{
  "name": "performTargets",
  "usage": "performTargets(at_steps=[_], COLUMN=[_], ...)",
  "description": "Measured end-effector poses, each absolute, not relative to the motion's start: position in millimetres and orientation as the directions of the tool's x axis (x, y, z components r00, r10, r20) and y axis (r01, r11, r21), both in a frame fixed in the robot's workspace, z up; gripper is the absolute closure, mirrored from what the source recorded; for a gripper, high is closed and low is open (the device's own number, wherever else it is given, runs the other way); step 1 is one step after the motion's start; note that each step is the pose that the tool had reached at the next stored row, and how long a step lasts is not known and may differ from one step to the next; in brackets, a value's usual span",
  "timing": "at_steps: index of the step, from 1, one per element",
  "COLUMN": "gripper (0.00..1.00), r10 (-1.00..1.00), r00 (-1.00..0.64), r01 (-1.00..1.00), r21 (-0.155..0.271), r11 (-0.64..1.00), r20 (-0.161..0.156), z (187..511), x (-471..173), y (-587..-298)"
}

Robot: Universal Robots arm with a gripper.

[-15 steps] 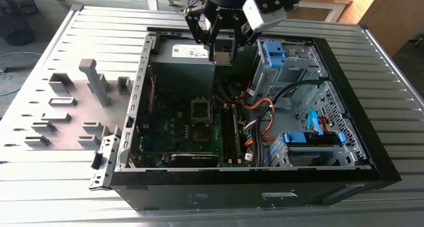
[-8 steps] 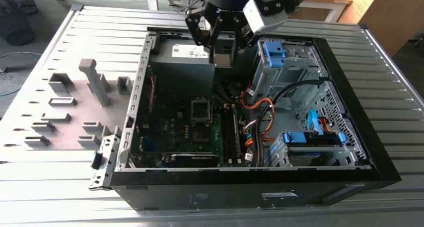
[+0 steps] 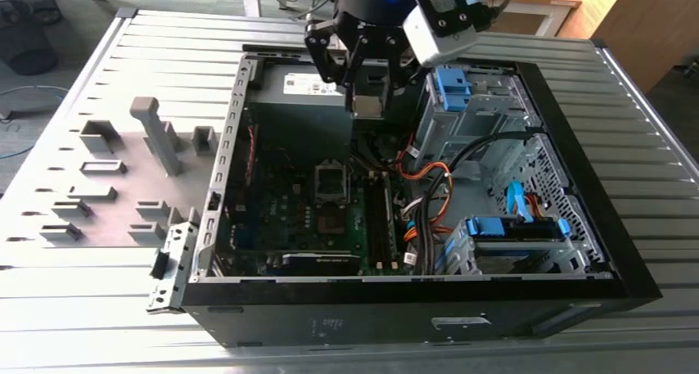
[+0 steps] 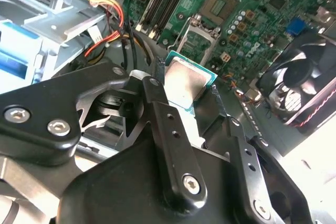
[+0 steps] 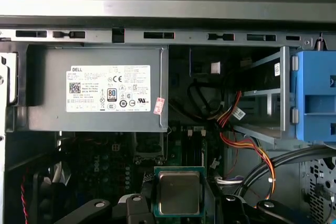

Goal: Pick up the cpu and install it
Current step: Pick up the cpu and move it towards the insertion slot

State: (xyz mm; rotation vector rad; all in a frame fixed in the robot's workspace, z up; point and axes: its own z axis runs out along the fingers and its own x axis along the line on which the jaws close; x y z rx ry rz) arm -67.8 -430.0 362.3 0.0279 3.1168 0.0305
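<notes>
The cpu [image 4: 185,84], a small square chip with a silver-grey metal top and green edge, sits between my black fingers, and my gripper [image 4: 187,88] is shut on it. In the first wrist view the cpu [image 5: 179,192] shows face-on between the finger tips. In the exterior view my gripper [image 3: 366,104] hangs with the cpu [image 3: 366,106] above the far part of the open computer case, over the power supply edge. The dark metal-framed socket [image 3: 331,180] lies on the motherboard [image 3: 286,218] below and nearer the case front. The open socket [image 4: 200,39] also appears beyond the chip.
The black case [image 3: 611,251] lies open on a slatted metal table. A grey power supply [image 5: 100,90], blue drive brackets [image 3: 453,83], coloured cable bundles [image 3: 426,177] and a fan [image 4: 299,85] crowd the inside. Grey holder frames [image 3: 93,173] stand on the exterior view's left.
</notes>
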Motion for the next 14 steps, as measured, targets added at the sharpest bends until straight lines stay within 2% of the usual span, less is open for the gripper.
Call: performTargets(at_steps=[14], gripper=[0.53], r10=[0.018], r00=[-1.0], r01=[0.018], r21=[0.019], r11=[1.0], r20=[-0.024], z=[362.3], x=[-67.9], y=[-460.6])
